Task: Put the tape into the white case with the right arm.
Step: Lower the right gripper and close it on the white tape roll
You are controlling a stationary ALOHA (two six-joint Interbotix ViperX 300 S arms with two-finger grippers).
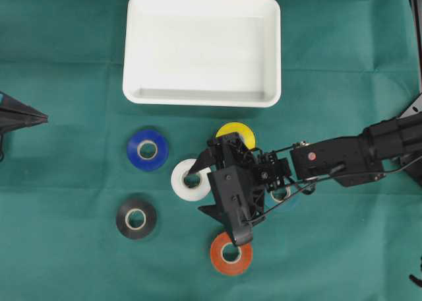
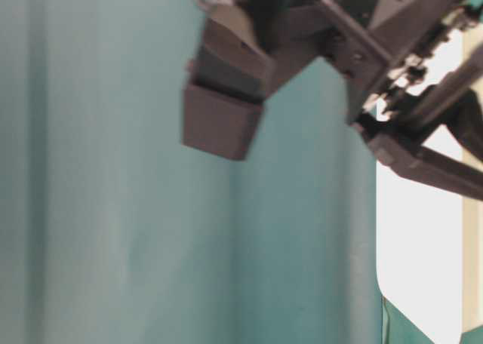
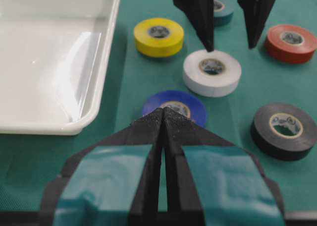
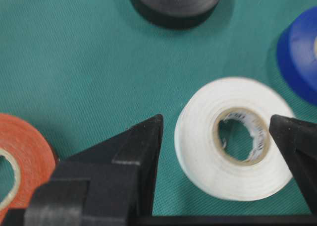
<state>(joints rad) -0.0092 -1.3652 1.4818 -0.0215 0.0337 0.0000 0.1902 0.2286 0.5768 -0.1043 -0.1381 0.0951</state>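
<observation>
- On the green tabletop (image 1: 66, 248) in the overhead view, the white case (image 1: 202, 4) lies at the far side; below it lie blue (image 1: 147, 149), yellow (image 1: 237, 131), black (image 1: 136, 218) and orange (image 1: 231, 253) rolls.
- The right tool (image 1: 206, 185) hangs spread wide over the white tape (image 1: 184, 185), grasping nothing.
- In the left wrist view, the left tool (image 3: 163, 118) is clenched, tips together, near the blue roll.
- In the right wrist view, one fingertip (image 4: 148, 132) stands left of the white tape, the other at its right edge.
</observation>
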